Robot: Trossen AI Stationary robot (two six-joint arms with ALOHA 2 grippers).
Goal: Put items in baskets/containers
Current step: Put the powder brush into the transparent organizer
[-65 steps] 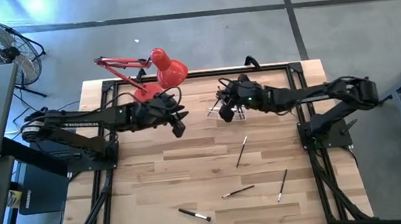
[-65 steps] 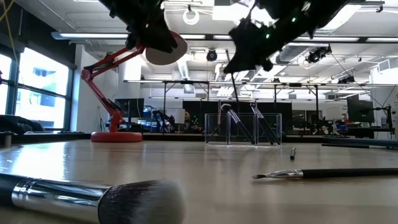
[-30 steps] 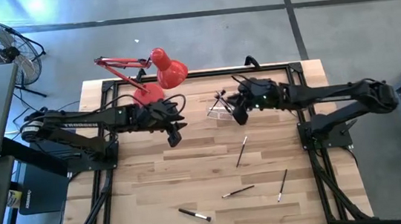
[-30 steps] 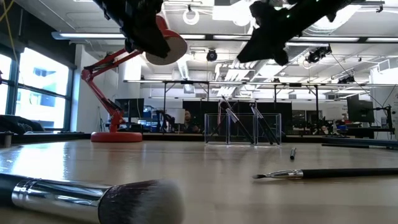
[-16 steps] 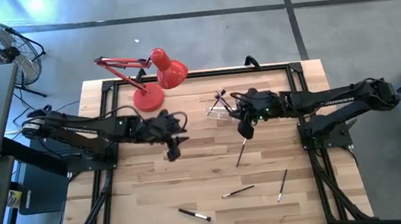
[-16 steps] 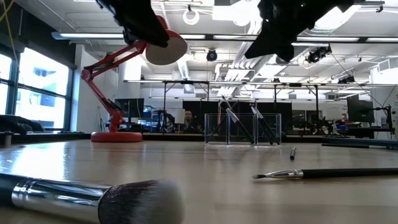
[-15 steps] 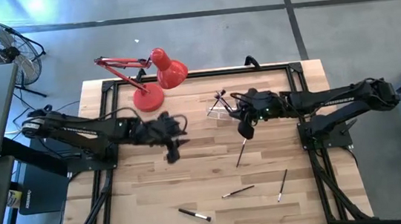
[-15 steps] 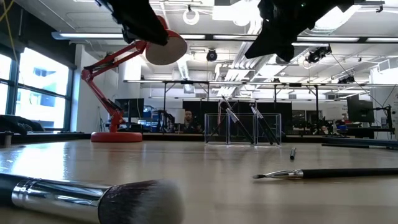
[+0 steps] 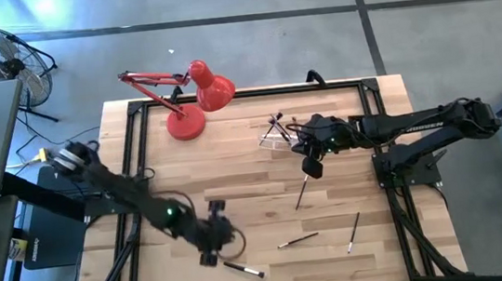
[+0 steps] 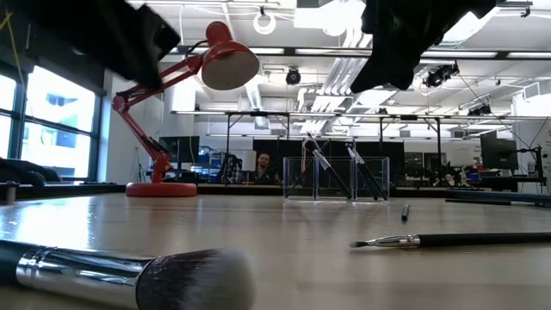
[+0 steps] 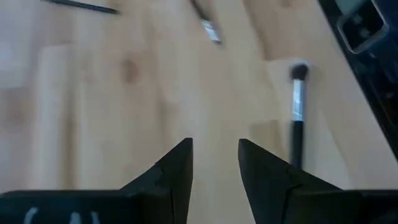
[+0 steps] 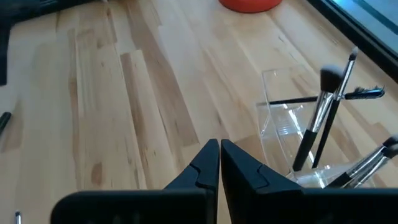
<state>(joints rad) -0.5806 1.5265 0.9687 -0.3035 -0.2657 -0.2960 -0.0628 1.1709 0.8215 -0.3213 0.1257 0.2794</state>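
Note:
Several thin brushes lie flat on the wooden table: one point(image 9: 302, 189) mid-table, two point(image 9: 298, 240) point(image 9: 353, 231) nearer the near edge, and a thick-headed one point(image 9: 243, 269) by the near edge, also close up in the low view point(image 10: 129, 275). The clear plastic holder point(image 9: 276, 133) stands on the table's far half with several brushes leaning in it point(image 12: 323, 118). My left gripper point(image 9: 209, 252) is open above the table, just left of the thick-headed brush point(image 11: 297, 118). My right gripper point(image 9: 312, 165) is shut and empty, between the holder and the mid-table brush.
A red desk lamp point(image 9: 193, 100) stands at the table's far left, its shade hanging over the table point(image 10: 228, 65). Black frame rails point(image 9: 130, 144) run along the table's sides. Bare wood lies between the two arms at mid-table.
My left arm has swung fast from the table's middle toward the near edge, ending beside the thick-headed brush. My right gripper has moved from the holder toward the near edge, closer to the mid-table brush. The brush it held is now in the holder; no brush lying on the table has moved.

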